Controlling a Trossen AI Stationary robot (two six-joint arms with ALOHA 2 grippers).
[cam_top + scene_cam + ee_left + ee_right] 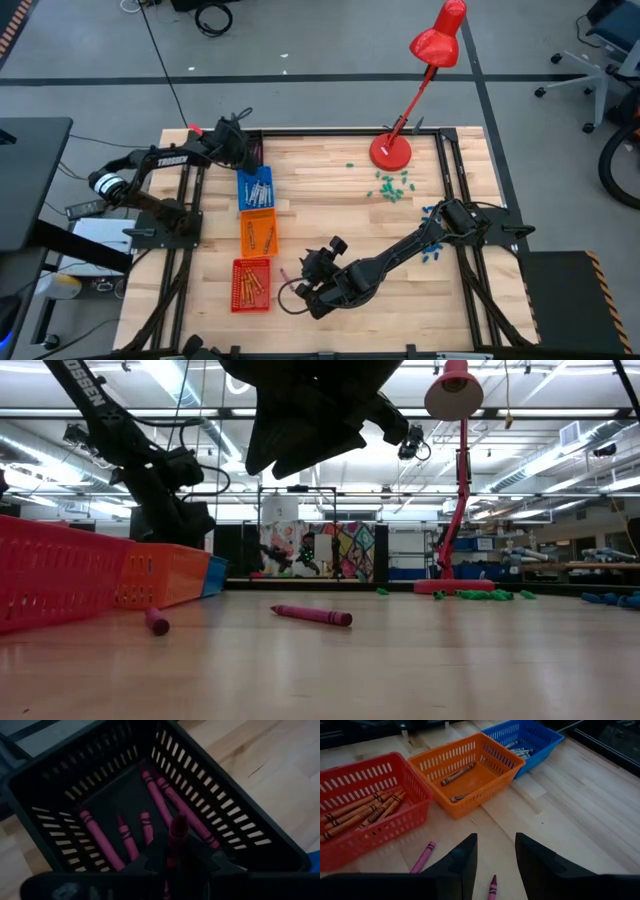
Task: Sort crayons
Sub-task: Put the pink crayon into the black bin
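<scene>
Crayons, magenta, three entries, left to right. One: a stick [176,837] pinched in my left gripper [172,865], poised over the dark basket [252,150] at the table's ten o'clock, where other magenta crayons [160,800] lie. Two: a loose crayon [423,856] on the wood beside the red basket [350,780]. Three: another crayon [493,887] just below my right gripper [495,855], at six o'clock of the table, fingers apart and empty, its long axis running between them. Right arm nearer.

Bright, even ceiling strip light fills the low view, glaring off the table [400,660]. The arm overhead is pure silhouette. Left wrist view is dim and soft; both wrist views blur at the near fingers.
</scene>
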